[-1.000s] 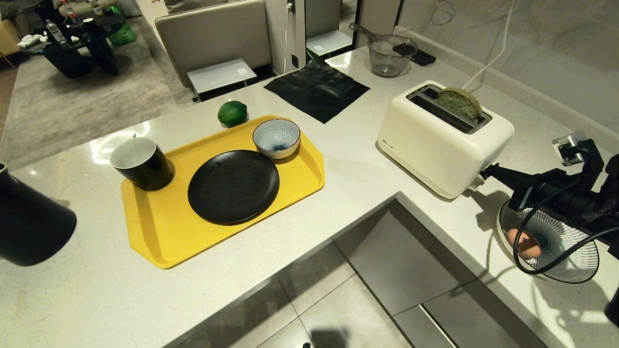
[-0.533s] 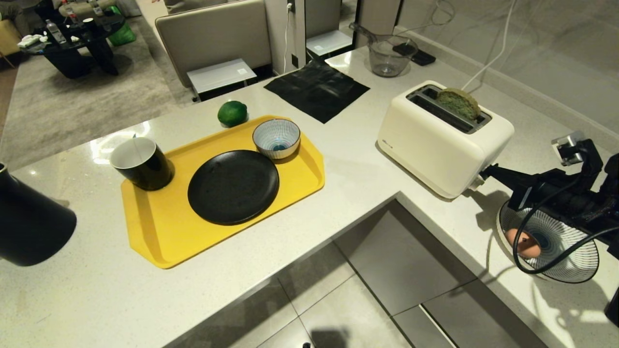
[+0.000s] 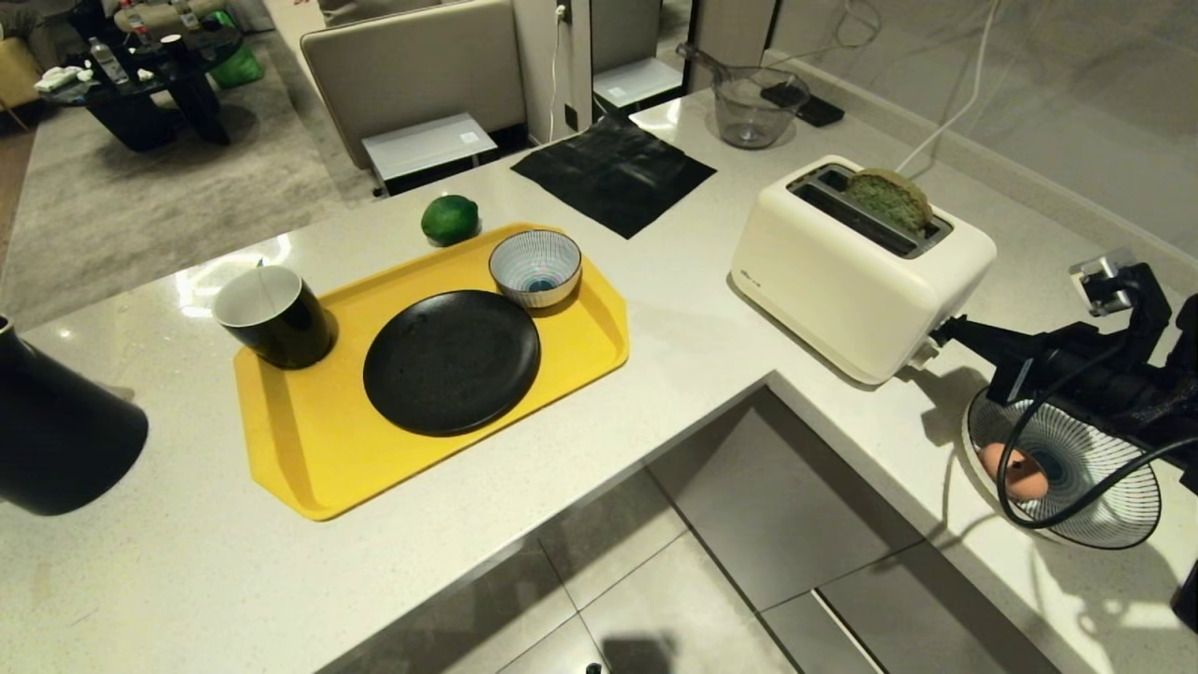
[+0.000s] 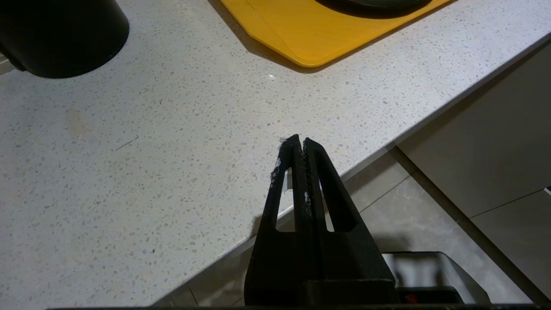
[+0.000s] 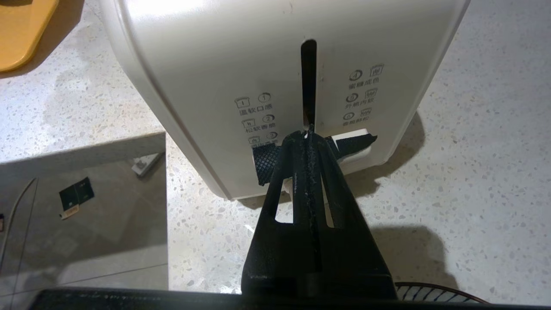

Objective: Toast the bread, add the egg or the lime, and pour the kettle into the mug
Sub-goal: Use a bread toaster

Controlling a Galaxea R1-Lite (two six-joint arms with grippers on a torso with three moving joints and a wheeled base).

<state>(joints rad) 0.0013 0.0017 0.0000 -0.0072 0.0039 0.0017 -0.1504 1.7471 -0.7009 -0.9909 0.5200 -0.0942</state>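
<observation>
Sitting in the toaster [image 3: 856, 271] slot is the bread [image 3: 889, 199]; both grippers are closed, empty.

Dim warm light; glare on counter [image 3: 711, 309]; sharp shadows.

The kettle [image 3: 56, 421] at nine o'clock in the head view is cut off by the picture's edge, its lid, spout and handle out of sight. The bread [image 3: 889, 198] is partly hidden in the toaster [image 3: 856, 271] slot. At four o'clock, the right arm and its cable cover part of the striped bowl [image 3: 1076, 487] and the egg [image 3: 1015, 473]. The toaster's lever is partly hidden behind the right gripper [image 5: 306, 134].
</observation>
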